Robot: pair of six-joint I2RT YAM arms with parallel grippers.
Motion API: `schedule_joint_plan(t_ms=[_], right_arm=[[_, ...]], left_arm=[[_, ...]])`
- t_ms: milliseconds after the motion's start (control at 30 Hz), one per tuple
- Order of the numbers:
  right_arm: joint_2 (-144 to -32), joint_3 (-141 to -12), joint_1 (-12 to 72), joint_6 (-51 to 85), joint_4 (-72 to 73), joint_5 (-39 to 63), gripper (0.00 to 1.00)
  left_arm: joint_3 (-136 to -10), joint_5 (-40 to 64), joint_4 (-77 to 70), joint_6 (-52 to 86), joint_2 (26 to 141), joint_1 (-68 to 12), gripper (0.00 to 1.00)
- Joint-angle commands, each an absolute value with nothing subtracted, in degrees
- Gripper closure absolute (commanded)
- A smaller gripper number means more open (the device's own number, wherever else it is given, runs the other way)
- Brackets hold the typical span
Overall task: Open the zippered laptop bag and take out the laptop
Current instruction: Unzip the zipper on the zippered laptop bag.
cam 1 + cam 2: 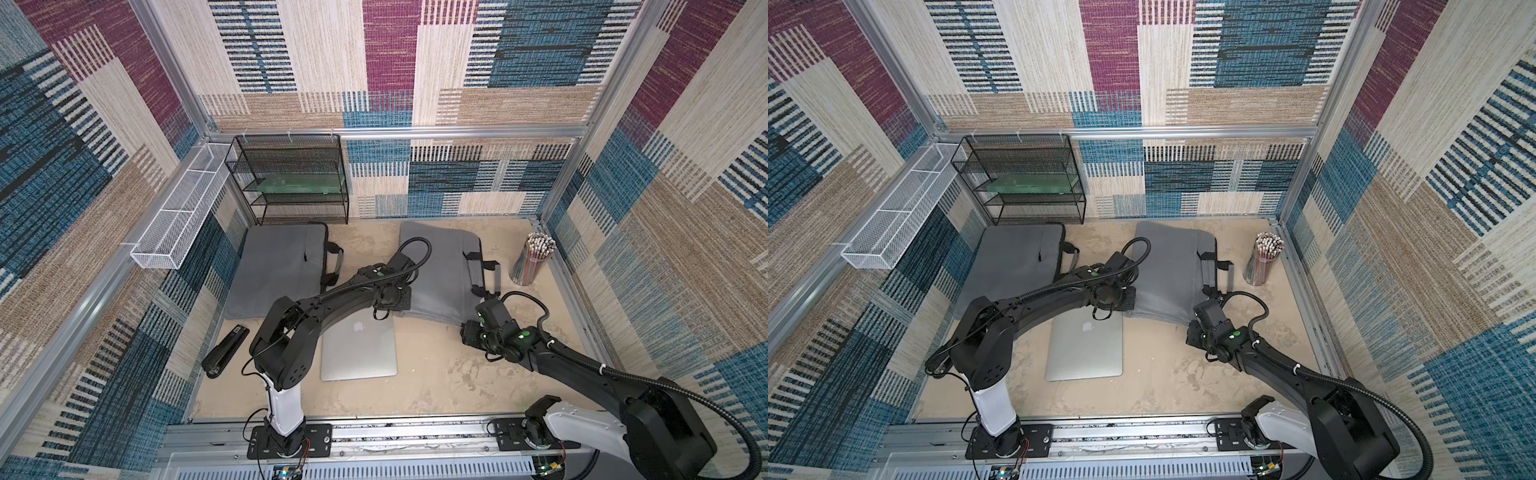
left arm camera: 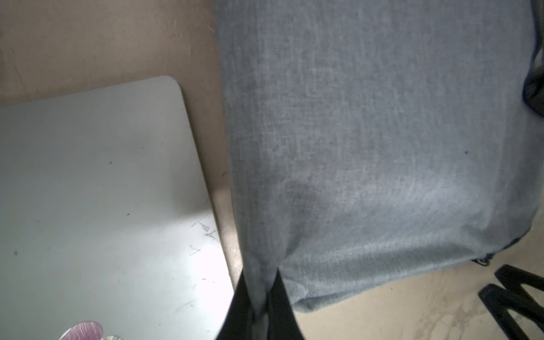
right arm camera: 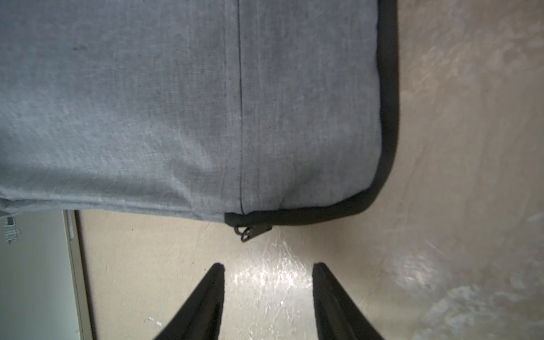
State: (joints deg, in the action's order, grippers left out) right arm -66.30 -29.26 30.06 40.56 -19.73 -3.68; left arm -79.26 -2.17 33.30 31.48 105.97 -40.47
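Pinching near corner of laptop bag (image 1: 440, 266), left gripper (image 2: 260, 300) clamped on grey fabric; bag's near-left corner held up off table (image 1: 436, 374), beside silver laptop (image 1: 359, 353). Right gripper (image 3: 268, 268) jaws apart, empty, zipper pull (image 3: 248, 232) just ahead. Risk: closing too early catches nothing; weak pinch lets bag slide.

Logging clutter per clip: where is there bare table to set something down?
Bare table lies between the silver laptop and the front rail, and from that laptop rightwards, in front of the right-hand bag. Crowded on the left: stapler, left-hand bag, mesh rack.
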Motion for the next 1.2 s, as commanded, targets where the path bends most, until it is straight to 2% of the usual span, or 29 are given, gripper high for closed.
schedule_joint_plan(t_ms=[0, 300, 667, 967, 1067, 1167], right_arm=[[-68.5, -29.6, 31.0, 39.5, -14.8, -5.9, 0.51], [-73.0, -31.1, 31.9, 38.6, -12.3, -11.2, 0.57], [-78.5, -33.7, 32.2, 36.9, -10.5, -11.7, 0.66], [-79.9, -33.6, 32.3, 37.8, -11.3, -14.2, 0.67], [-80.1, -33.6, 32.3, 37.6, -11.3, -14.9, 0.75], [-80.5, -33.9, 32.3, 37.8, -11.6, -15.8, 0.77]], left_arm=[[-79.1, -2.5, 30.7, 30.7, 105.2, -40.2, 1.00], [-78.8, -1.5, 30.7, 30.4, 105.3, -40.0, 1.00], [-78.1, 0.0, 30.1, 30.2, 105.2, -40.0, 1.00], [-77.5, -0.1, 30.0, 29.7, 105.1, -39.9, 1.00], [-77.4, -0.4, 30.1, 29.6, 104.9, -39.8, 1.00], [-77.4, -0.4, 30.3, 29.5, 104.9, -39.7, 1.00]])
